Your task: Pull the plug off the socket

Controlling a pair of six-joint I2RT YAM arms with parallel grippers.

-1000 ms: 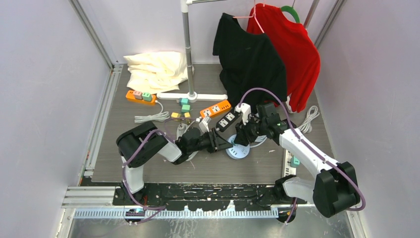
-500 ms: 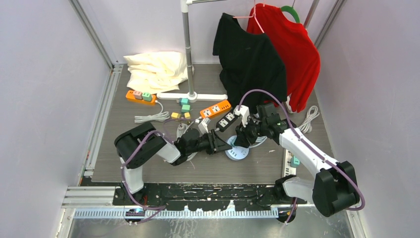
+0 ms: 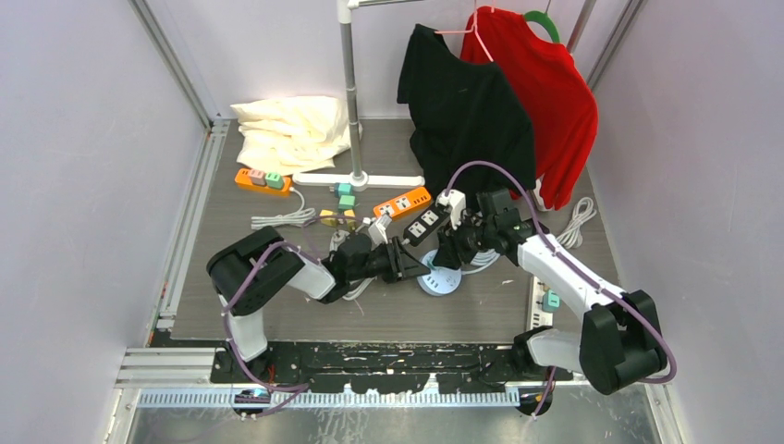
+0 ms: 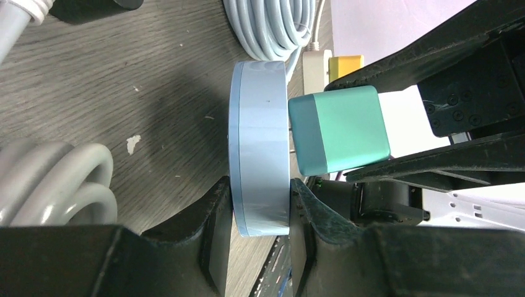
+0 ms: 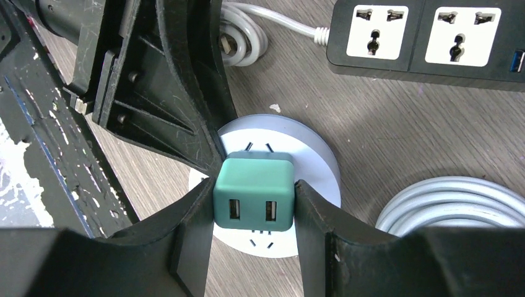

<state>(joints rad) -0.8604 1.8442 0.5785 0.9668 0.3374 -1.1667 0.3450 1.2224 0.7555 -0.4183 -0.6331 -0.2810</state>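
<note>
From above, my left pincer [image 3: 413, 264] and my right pincer [image 3: 451, 256] are meeting nose to nose over the socket [image 3: 442, 283] on the table [image 3: 416, 319]. The black power strip [image 3: 425, 223] and the orange power strip [image 3: 403, 202] are lying just behind, so I judge that a careless swing backward is risking a knock against them. In my left wrist view, my fingers [image 4: 213, 210] are clamping narrowly across the edge of the socket disc, and the teal plug [image 4: 339, 129] is sitting slightly off its face, pins showing. I am gripping only the rim here, so I fear the disc is liable to twist or slip out if the pull comes at a slant. A grey cable coil [image 4: 56, 179] is lying close by and could drag along. In my right wrist view, my other fingers [image 5: 195, 216] are pinching the plug by its two smooth sides. I judge they could slide off it, or lift the whole socket. My left arm is crowding the space in front.
</note>
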